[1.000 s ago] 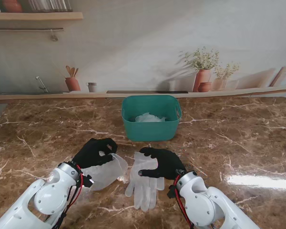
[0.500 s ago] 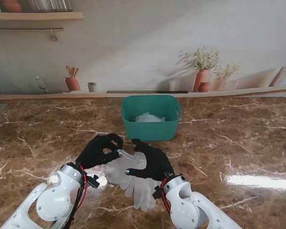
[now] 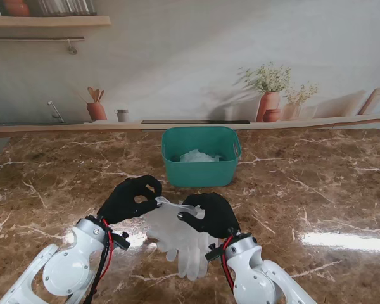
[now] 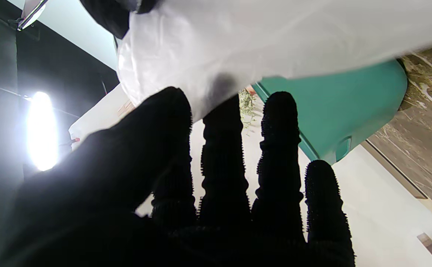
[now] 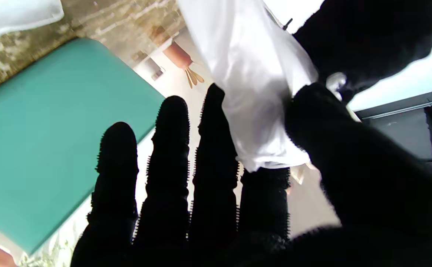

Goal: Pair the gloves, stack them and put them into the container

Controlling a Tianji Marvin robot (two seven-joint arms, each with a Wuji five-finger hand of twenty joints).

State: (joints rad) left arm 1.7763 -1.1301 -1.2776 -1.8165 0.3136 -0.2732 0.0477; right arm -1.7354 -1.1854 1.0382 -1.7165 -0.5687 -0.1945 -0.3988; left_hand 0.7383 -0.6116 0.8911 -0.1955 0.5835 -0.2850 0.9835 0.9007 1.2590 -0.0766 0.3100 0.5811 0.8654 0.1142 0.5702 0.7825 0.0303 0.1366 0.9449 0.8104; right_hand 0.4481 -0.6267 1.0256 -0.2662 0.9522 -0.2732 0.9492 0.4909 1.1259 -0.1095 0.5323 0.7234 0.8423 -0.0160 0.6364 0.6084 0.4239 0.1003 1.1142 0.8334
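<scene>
Brown veined marble tabletop (image 3: 316, 183) carrying a teal plastic container (image 3: 201, 166) with crumpled gloves inside, indistinct. Nearer to me, left hand (image 3: 129, 199) and right hand (image 3: 210, 214) each pinch the translucent gloves (image 3: 180, 237), partly hiding their cuffs.

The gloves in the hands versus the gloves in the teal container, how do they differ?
The held gloves hang spread out with fingers pointing toward me, pinched by the left hand and right hand; the gloves in the container lie crumpled. The held ones are nearer to me, outside the teal container. Both look translucent white.
</scene>
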